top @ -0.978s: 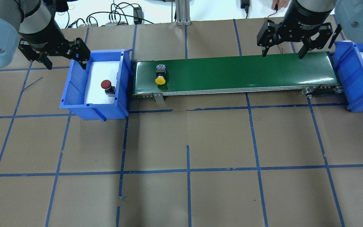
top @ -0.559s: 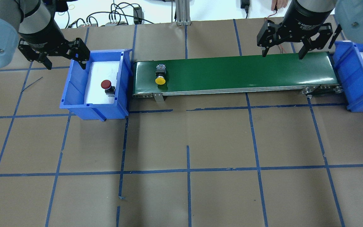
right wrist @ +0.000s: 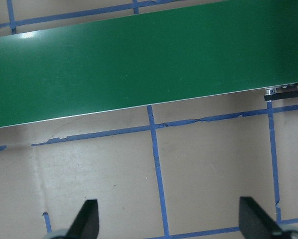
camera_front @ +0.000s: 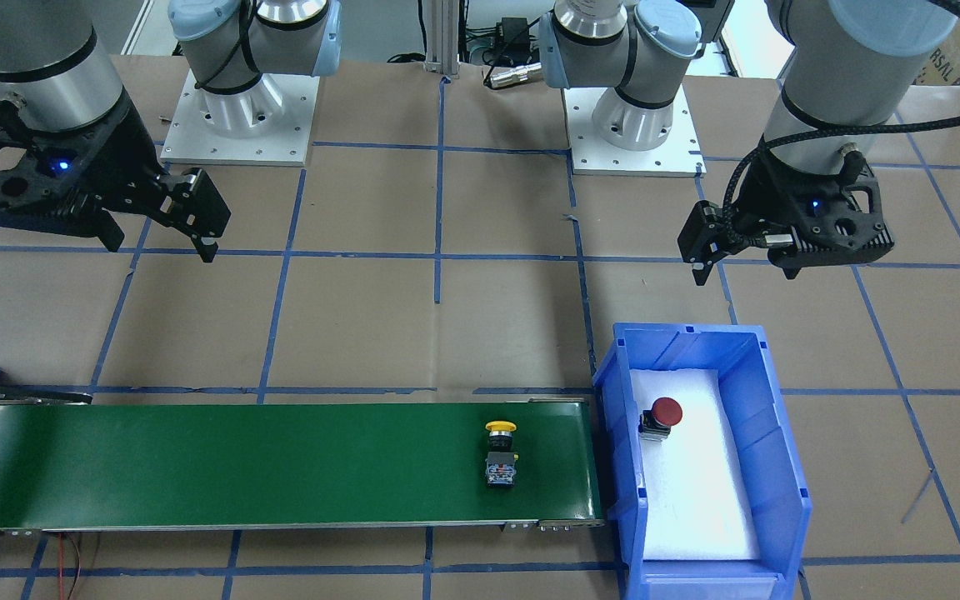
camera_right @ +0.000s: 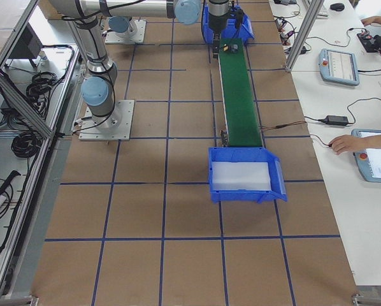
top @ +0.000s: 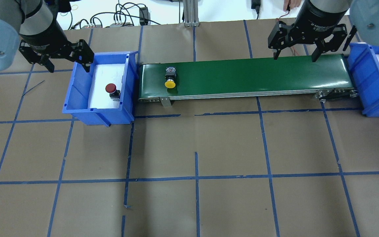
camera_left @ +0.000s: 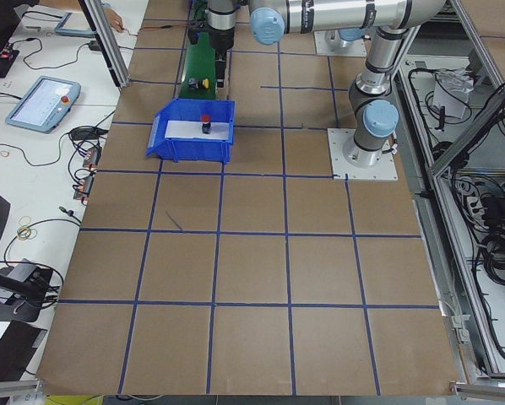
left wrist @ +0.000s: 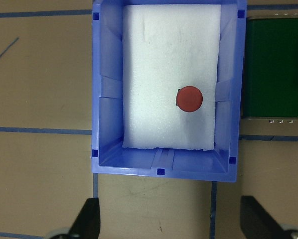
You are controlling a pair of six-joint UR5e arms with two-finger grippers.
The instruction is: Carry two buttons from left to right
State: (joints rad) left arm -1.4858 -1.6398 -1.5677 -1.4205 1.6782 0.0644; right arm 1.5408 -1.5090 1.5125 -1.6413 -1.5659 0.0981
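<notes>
Yellow button point(top: 169, 84): yellow cap, black-and-grey block. Red button point(top: 111, 88): red cap, black block. Belt point(top: 258, 74): plain green. Bin point(top: 77, 93): blue, with white foam liner point(left wrist: 164, 74). Counter point(top: 229, 144): brown, gridded with blue tape point(top: 196, 197).

White print on the black body of the right claw point(top: 294, 58), at 1 o'clock in the overhead view, reads "2F Adaptive"; the rest is too small to read. A brown carton point(camera_front: 951, 62), at 1 o'clock in the front-facing view, bears the letters "RSAL".
</notes>
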